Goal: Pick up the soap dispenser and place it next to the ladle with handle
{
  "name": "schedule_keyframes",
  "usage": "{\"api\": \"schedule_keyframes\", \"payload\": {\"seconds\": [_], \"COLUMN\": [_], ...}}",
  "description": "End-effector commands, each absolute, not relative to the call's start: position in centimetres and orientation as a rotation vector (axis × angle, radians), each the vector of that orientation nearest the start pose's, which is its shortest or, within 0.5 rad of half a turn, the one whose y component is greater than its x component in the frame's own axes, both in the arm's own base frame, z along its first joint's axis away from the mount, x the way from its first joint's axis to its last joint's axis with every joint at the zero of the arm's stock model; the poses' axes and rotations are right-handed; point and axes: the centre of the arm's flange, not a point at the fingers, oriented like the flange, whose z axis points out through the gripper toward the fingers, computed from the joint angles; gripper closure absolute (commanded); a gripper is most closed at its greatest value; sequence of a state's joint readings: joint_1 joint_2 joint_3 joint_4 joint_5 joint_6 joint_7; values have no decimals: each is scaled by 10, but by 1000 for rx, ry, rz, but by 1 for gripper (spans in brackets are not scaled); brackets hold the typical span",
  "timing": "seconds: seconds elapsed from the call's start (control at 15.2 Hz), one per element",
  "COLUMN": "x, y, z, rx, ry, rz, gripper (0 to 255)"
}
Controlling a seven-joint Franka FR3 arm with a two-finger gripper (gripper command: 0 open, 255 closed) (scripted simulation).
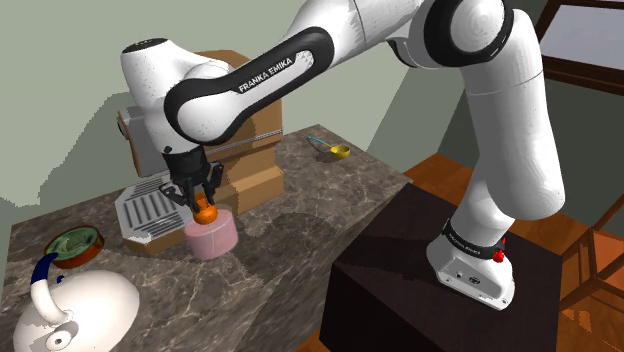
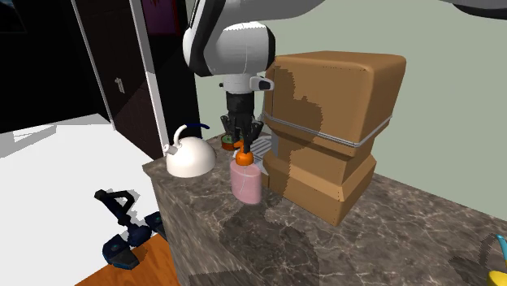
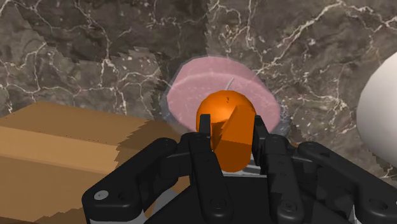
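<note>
Currently the gripper points straight down over the soap dispenser and is clamped on its orange pump head. In the wrist view the two black fingers press against either side of the pump, with the round pink body directly beneath them.

Dispenser position: upright on the dark marbled bench, just beside the front corner of a grey slotted tray and close to the foot of a large brown box-shaped unit. The base looks level with the bench top; I cannot tell whether there is any gap under it.

Second exterior view: the gripper is above the dispenser, with the brown unit on that view's right and a white kettle on its left.

Ladle: yellow bowl with a teal handle, lying on the bench well apart from the dispenser, beyond the brown unit towards the far edge in the shoulder view. It also shows at the lower right edge of the second exterior view.

Other items: the white kettle with a blue handle is at the shoulder view's lower left, and a round green dish lies between it and the tray. The arm's dark stand adjoins the bench.
</note>
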State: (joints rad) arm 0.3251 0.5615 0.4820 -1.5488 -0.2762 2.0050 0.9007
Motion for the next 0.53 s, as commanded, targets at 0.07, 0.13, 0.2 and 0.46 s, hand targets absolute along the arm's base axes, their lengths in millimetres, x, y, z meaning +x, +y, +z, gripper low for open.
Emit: {"api": "schedule_keyframes", "payload": {"seconds": [0.07, 0.13, 0.2, 0.46], "x": [526, 526, 526, 526], "y": [441, 441, 439, 439], "z": [347, 348, 342, 363], "rx": [-3170, -3170, -3169, -3169], "ry": [71, 71, 71, 71], "rz": [39, 39, 39, 39], "gripper": [255, 255, 255, 255]}}
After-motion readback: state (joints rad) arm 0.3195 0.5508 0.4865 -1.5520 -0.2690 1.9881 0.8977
